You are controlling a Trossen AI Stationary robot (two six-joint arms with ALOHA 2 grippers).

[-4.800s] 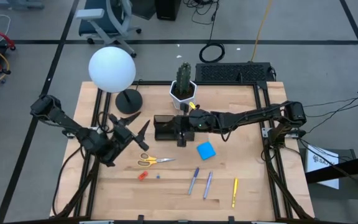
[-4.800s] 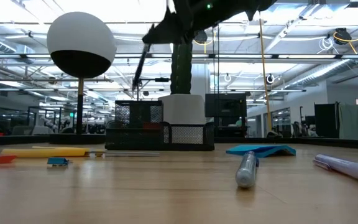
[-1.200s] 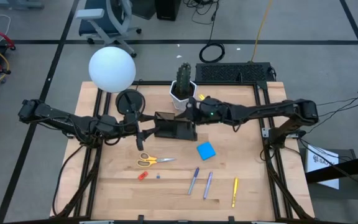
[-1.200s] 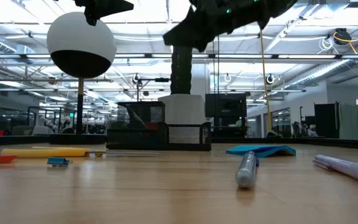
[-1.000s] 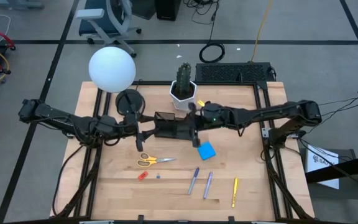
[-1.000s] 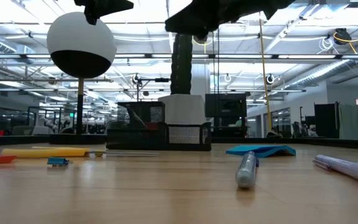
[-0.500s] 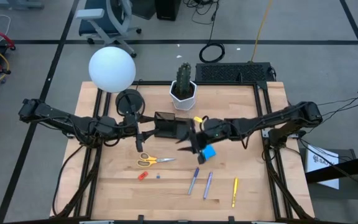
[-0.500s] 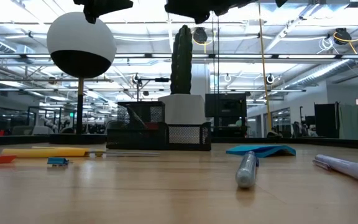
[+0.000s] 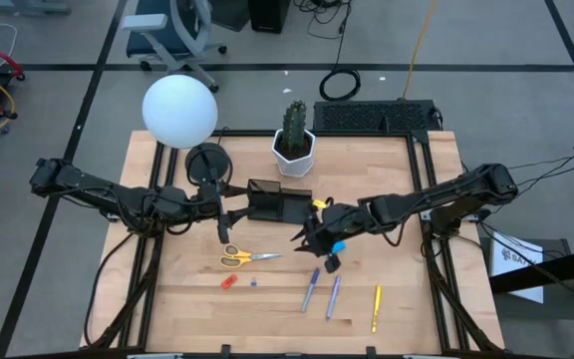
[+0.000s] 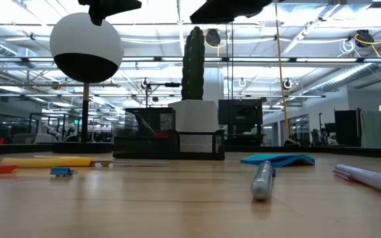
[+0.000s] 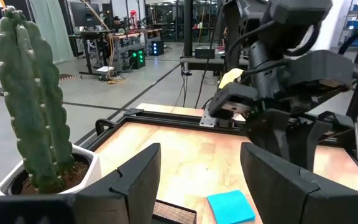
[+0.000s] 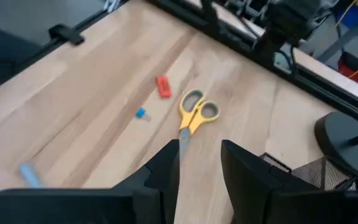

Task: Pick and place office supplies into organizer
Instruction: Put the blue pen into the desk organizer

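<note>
My right gripper (image 9: 313,247) (image 12: 199,168) is open and empty, raised above the table between the blue sticky-note pad (image 9: 339,245) and the yellow-handled scissors (image 9: 247,257) (image 12: 194,115). It partly hides the pad from above. My left gripper (image 9: 229,221) (image 11: 201,186) is open and empty, raised just left of the black mesh organizer (image 9: 272,202) (image 10: 167,142). The scissors, the red-orange piece (image 9: 229,282) (image 12: 162,86) and the blue pen (image 9: 310,287), purple pen (image 9: 333,295) and yellow pen (image 9: 376,307) lie flat on the wood.
A white hexagonal cactus pot (image 9: 294,148) stands behind the organizer, and a lamp with a white globe (image 9: 179,110) and round black base (image 9: 206,162) at the far left. A black keyboard (image 9: 377,117) lies beyond the far edge. A tiny blue piece (image 9: 253,282) sits near the red one.
My right gripper has moved from over the organizer's right end toward the table's near edge, passing over the blue pad, and has turned toward the scissors. Its fingers have opened and carry nothing. The left arm has moved a little too, and the dark pen my right gripper held now lies in the organizer, which has shifted slightly.
</note>
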